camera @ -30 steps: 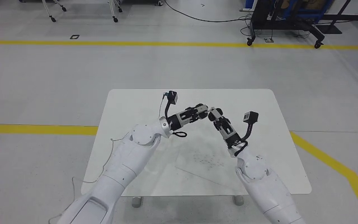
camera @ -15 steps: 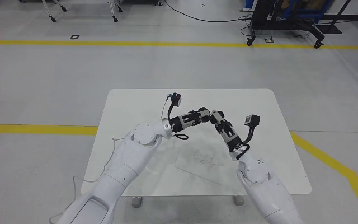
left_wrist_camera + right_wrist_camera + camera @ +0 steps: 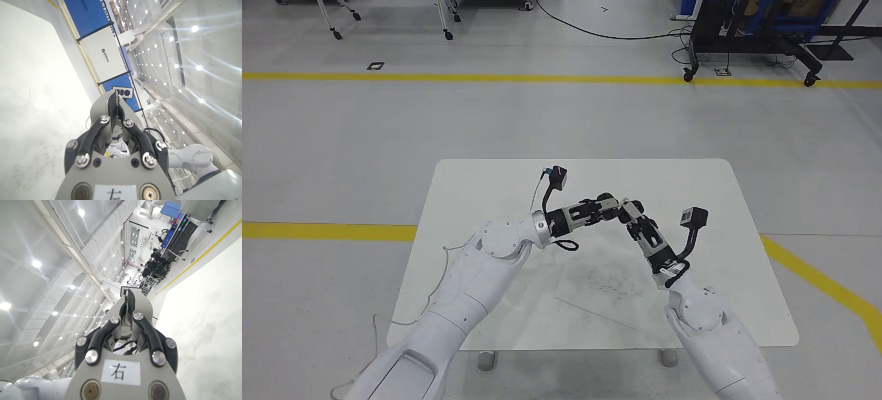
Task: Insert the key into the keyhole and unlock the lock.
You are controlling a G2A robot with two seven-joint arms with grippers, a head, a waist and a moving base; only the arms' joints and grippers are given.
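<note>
Fingers point(image 3: 113, 108) of the left gripper point(image 3: 117, 103) are pressed together, their ribbed pads meeting along a thin seam. The wrist view shows this close up, whereas the top view shows where the gripper is: above the middle of the white table point(image 3: 492, 200), pointing toward the right side. Just past its tip in the wrist view sits a small white module with dark lenses point(image 3: 123, 92). From above, the two gripper tips meet nose to nose, touching or nearly so. Further right, the right gripper point(image 3: 129, 306) likewise has its fingers point(image 3: 132, 302) closed against each other, and it points back toward the left arm. Where the key and the lock are, and which way the key's long axis runs, cannot be told: the meeting point is too small from above and lies behind the pads in both wrist views
</note>
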